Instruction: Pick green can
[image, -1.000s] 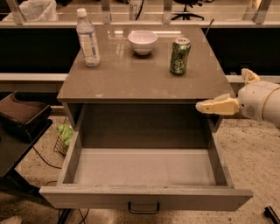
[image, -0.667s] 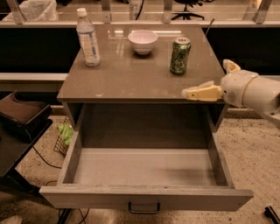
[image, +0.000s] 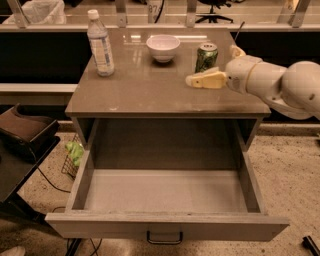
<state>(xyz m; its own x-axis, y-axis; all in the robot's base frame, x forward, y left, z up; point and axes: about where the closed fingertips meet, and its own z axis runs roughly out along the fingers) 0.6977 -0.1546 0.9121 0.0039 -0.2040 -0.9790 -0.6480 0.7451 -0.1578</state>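
Note:
The green can (image: 206, 57), mottled green with a silver top, stands upright on the right rear part of the cabinet top (image: 145, 90). My gripper (image: 212, 66) reaches in from the right, just in front and to the right of the can. It is open and holds nothing. One pale finger (image: 205, 80) points left in front of the can's base, and the other finger (image: 235, 50) shows just right of the can. The white arm (image: 280, 87) comes in over the top's right edge.
A clear water bottle (image: 100, 44) stands at the rear left of the top and a white bowl (image: 163, 47) at the rear middle. Below, the drawer (image: 165, 190) is pulled fully open. A dark chair (image: 25, 132) and a wire basket (image: 74, 152) are on the left.
My gripper has moved up and left, from beside the cabinet's right front corner to over the top, close to the green can. The can, bottle and bowl have not moved.

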